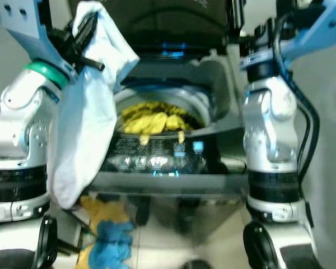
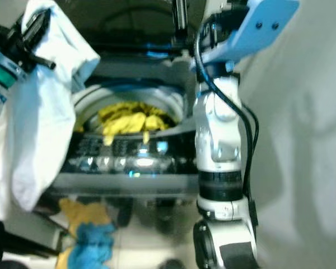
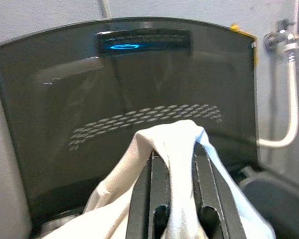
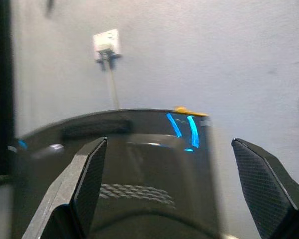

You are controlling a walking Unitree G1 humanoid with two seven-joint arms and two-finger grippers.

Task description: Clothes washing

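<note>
Loading step: the left gripper (image 3: pixel 173 199) pinches a white cloth (image 1: pixel 81 129) beside the drum (image 1: pixel 199 106); next, swing it over and release, while the right gripper (image 4: pixel 182 189) hangs spread.

I am looking down at a pale tiled floor (image 1: pixel 173 246) where the washing machine (image 1: pixel 173 168) is standing in front of me. A yellow cloth (image 1: pixel 103 213) is lying on the floor by its base, and a blue cloth (image 1: pixel 113 244) is lying against it.
</note>
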